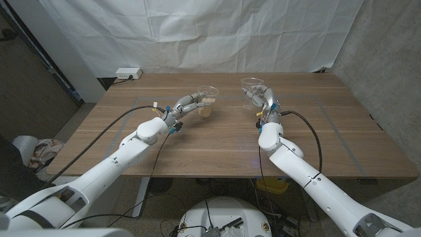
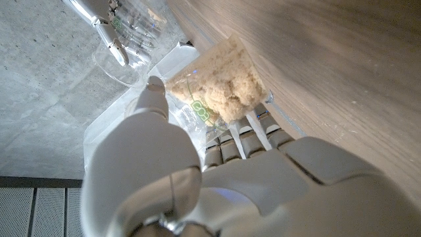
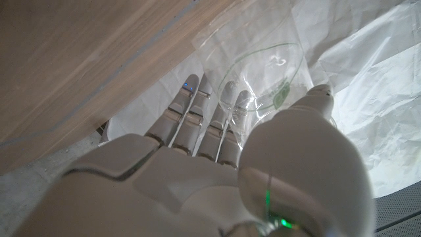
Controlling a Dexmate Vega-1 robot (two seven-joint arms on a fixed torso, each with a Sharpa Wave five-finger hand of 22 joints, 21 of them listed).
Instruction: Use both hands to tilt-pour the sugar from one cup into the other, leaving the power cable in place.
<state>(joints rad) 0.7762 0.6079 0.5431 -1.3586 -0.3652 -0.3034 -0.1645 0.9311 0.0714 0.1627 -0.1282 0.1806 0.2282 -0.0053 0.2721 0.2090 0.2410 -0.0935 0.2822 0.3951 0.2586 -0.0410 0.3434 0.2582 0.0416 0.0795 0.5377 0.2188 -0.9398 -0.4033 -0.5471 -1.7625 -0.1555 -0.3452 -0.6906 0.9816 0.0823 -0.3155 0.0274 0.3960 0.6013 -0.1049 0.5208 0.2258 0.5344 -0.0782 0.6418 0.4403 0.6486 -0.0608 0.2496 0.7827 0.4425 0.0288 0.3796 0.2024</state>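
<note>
My left robot hand (image 1: 187,105) grips the clear plastic cup with the sugar (image 1: 206,103), fingers wrapped round one side and the thumb (image 2: 152,92) pressed on the other. In the head view this cup is at the far middle of the wooden surface (image 1: 217,141), just beyond my fingertips, its mouth upward and its base at or just above the wood; I cannot tell whether it touches. In my left wrist view the sugar (image 2: 223,85) sits as a pale, clumped mass in the bottom of the cup, right beside my fingers (image 2: 237,141).

My right robot hand (image 1: 262,99) holds the second clear cup (image 1: 252,88), which looks empty. It is raised off the surface and leans a little, its rim pointing up. In the right wrist view my fingers (image 3: 197,118) lie along the cup's wall and my thumb (image 3: 319,99) closes on the opposite side, so the cup (image 3: 263,72) is clamped between them.

The two cups are near each other but apart, with a gap of bare wood between them. In the left wrist view the other cup (image 2: 125,46) and my right fingers show beyond the sugar cup.

A white power strip (image 1: 128,74) sits at the far left corner of the surface.
</note>
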